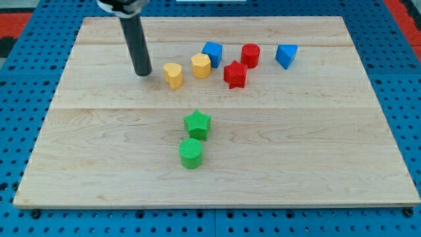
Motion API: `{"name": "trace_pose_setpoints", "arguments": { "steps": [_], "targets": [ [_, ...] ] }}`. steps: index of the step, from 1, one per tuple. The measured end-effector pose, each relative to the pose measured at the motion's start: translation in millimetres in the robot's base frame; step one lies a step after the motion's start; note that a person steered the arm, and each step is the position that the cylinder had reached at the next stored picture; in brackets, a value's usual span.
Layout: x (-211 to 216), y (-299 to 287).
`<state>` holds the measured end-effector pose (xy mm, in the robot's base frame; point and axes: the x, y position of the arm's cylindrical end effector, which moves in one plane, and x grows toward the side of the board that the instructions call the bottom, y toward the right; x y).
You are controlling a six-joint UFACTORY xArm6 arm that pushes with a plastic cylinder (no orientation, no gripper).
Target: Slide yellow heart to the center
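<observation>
The yellow heart (173,75) lies on the wooden board (316,151), left of centre toward the view's top. My tip (142,72) rests on the board just left of the heart, a small gap between them. A yellow hexagon block (201,66) sits right next to the heart on its right.
A blue cube (212,53), a red cylinder (250,55), a red star (235,74) and a blue triangular block (286,55) stand in a cluster to the right of the heart. A green star (197,124) and a green cylinder (191,153) sit below, near the middle.
</observation>
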<state>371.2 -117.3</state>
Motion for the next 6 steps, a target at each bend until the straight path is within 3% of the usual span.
{"name": "trace_pose_setpoints", "arguments": {
  "steps": [1,2,3,4,5,6],
  "targets": [
    [14,35],
    [15,-9],
    [-15,-7],
    [-27,33],
    [2,79],
    [21,38]
  ]
}}
